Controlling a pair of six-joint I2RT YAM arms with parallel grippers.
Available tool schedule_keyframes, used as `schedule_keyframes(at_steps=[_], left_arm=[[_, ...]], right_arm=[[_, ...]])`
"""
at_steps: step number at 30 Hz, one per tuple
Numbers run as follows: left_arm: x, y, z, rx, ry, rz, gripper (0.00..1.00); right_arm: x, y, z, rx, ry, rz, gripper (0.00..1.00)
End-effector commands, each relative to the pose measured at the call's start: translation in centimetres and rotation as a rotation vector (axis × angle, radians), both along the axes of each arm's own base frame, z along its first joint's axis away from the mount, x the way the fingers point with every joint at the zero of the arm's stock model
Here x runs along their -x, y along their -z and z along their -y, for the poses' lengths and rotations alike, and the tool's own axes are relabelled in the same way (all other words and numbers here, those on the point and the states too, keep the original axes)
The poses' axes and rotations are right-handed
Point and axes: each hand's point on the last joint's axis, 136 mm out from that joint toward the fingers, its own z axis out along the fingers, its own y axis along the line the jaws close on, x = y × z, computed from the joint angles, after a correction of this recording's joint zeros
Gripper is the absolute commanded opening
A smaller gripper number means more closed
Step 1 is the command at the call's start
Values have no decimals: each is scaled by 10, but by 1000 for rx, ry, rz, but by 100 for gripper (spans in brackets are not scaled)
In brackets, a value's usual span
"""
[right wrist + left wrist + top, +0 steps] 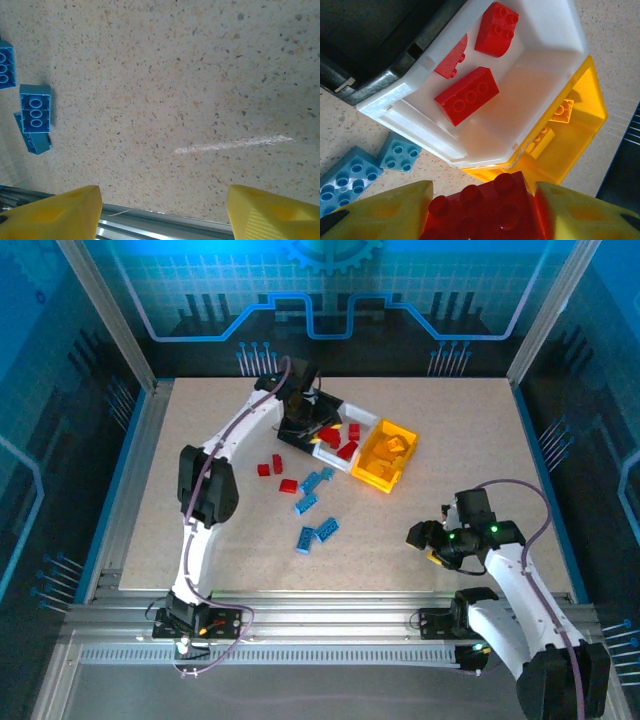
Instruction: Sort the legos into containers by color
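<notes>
My left gripper [483, 190] is shut on a red lego [487, 212], held just short of the white bin [395, 97]. That bin holds three red legos [467, 95]. The yellow-orange bin [582, 125] beside it holds yellow legos [562, 111], and the black bin [370, 30] adjoins on the other side. From above, the left gripper [310, 420] hovers over the black bin [293, 438]. Loose red legos [276, 471] and blue legos [312, 502] lie in front of the bins. My right gripper [162, 192] is open and empty above bare table near the front edge, also visible from above [428, 540].
Blue legos [35, 107] lie to the left in the right wrist view, and the metal table rail [165, 217] runs just below the fingers. Two blue legos [397, 152] lie beside the white bin. Aluminium frame posts [110, 310] stand at the back corners.
</notes>
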Motion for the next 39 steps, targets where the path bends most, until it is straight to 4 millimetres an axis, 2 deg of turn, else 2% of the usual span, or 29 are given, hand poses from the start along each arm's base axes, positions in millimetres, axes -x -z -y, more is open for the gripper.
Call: schedule_keyframes(at_steps=[1, 12, 21, 25, 31, 39], left_arm=[[0, 2, 15, 36, 3, -29, 51], [-24, 3, 35, 73, -17, -17, 51], [-30, 21, 42, 85, -34, -39, 51], [-33, 22, 43, 89, -38, -38, 52], [-34, 28, 46, 91, -44, -48, 57], [-35, 21, 45, 87, -44, -36, 66]], right_arm=[[-7, -7, -3, -11, -24, 22, 68], [-14, -6, -3, -21, -22, 18, 68], [-14, -5, 0, -18, -12, 18, 68], [-17, -4, 1, -22, -9, 15, 68], [-19, -6, 3, -14, -13, 12, 69], [-18, -9, 2, -21, -13, 19, 69]])
